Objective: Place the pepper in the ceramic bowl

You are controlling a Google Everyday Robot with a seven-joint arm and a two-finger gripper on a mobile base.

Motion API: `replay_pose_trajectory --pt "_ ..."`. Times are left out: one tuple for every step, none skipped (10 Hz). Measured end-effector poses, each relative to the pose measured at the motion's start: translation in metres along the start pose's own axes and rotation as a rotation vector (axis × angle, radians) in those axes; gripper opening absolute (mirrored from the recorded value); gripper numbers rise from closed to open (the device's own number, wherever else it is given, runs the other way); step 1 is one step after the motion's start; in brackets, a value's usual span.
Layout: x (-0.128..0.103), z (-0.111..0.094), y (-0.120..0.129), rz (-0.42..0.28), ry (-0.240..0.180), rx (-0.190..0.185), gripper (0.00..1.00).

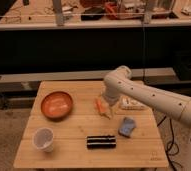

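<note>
The slim orange pepper [100,105] lies on the wooden table [74,127], right of centre. The terracotta ceramic bowl [57,105] sits at the table's left, empty. My gripper [107,111] hangs from the white arm, right at the pepper's right end, well above the tabletop.
A translucent white plastic cup [44,139] stands at the front left. A dark flat bar [101,142] lies at the front centre. A blue sponge-like block [127,126] lies right of it. A white packet [131,104] lies behind the arm. Shelving stands behind the table.
</note>
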Motion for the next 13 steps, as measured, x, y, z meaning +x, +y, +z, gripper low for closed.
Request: replay_pose_trajectory --pt "-0.001 0.007 -0.004 -0.013 -0.004 -0.002 0.80" --pt "0.001 0.009 -0.008 -0.030 -0.003 -0.003 0.80" --pt "0.003 0.011 -0.009 -0.039 -0.004 -0.007 0.80" --pt "0.002 0.014 -0.010 -0.046 -0.007 -0.011 0.80" --pt "0.002 0.018 -0.012 -0.053 -0.011 -0.015 0.80" --pt "0.003 0.025 -0.014 -0.056 -0.015 -0.018 0.80" --pt "0.003 0.030 -0.015 -0.058 -0.018 -0.022 0.80" --pt "0.003 0.035 -0.018 -0.068 -0.022 -0.027 0.80" --pt "0.003 0.039 -0.020 -0.076 -0.026 -0.032 0.80" --pt "0.004 0.042 -0.021 -0.077 -0.029 -0.034 0.80" --pt "0.005 0.046 -0.021 -0.077 -0.032 -0.039 0.80" --pt "0.005 0.050 -0.022 -0.083 -0.037 -0.047 0.80" --pt "0.005 0.054 -0.025 -0.100 -0.040 -0.051 0.80"
